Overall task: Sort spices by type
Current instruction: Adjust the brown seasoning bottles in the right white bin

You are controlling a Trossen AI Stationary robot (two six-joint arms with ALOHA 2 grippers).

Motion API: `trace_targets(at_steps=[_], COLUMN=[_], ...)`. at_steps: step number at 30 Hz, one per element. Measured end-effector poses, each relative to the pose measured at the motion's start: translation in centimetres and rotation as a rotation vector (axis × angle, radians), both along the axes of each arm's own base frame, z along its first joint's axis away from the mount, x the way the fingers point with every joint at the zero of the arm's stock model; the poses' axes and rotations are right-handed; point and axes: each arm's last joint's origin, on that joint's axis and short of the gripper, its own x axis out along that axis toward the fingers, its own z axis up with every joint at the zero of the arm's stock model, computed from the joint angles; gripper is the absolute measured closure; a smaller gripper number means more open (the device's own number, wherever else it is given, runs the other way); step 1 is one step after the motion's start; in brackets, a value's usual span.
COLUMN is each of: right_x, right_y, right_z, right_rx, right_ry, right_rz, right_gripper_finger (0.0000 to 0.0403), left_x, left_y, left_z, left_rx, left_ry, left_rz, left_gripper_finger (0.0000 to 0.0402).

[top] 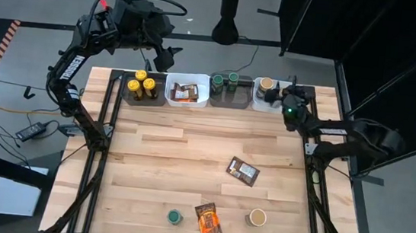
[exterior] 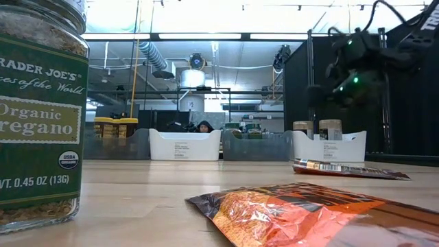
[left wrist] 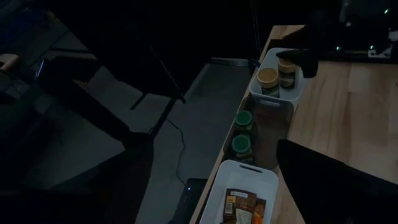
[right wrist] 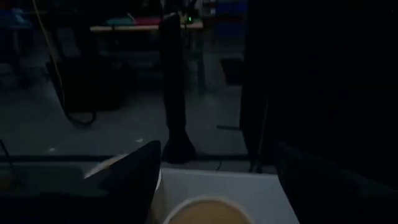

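Overhead view straight down, low view level across the table (top: 189,153), both sharing the far bins (exterior: 184,145).

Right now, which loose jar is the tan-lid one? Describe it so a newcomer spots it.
Look at the table's near edge, away from the row of bins. Three items sit there: a green-lid jar, an orange packet, then the tan-lid jar furthest right, the only one with a pale lid.

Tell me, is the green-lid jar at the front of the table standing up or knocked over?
Standing up. From above, the green-lid jar shows only its round lid, and the level view shows its label reading upright.
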Motion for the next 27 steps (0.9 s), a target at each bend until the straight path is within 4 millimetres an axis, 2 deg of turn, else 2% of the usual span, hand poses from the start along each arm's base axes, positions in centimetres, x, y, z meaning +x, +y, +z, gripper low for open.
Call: trace_targets(at_steps=[4,6,9,13,14,21,27], right_x=[-0.2,-0.1,0.2,0.7,0.8,0.5,0.1], right_y=[0.8,1.6,3.1,5.0,5.3,6.1,5.0], right_z=[1.6,2.4,3.5,3.6,3.4,0.0,-0.4], right_rx=[-0.047,-0.066,-0.095,-0.057,-0.034,0.203,0.212], right_ry=[-0.051,-0.102,-0.18,-0.245,-0.252,-0.314,-0.326], right_rz=[0.024,0.052,0.085,0.167,0.184,0.134,0.074], right_gripper_finger=[0.0097,0.0124,0.0203,0.0362,0.0381,0.0396,0.0399], left_x=[0.0,0.0,-0.1,-0.1,-0.1,-0.1,-0.1], left_y=[0.0,0.0,0.1,0.1,0.1,0.1,0.1], left_z=[0.0,0.0,-0.1,-0.1,-0.1,-0.1,0.0], left_rx=[0.001,0.005,0.012,0.012,0.012,0.013,0.013], left_ry=[0.001,0.007,0.016,0.017,0.017,0.016,0.016], left_rz=[0.003,0.015,0.033,0.034,0.034,0.034,0.034], left_gripper_finger=[0.0055,0.0055,0.0055,0.0055,0.0055,0.0055,0.0055])
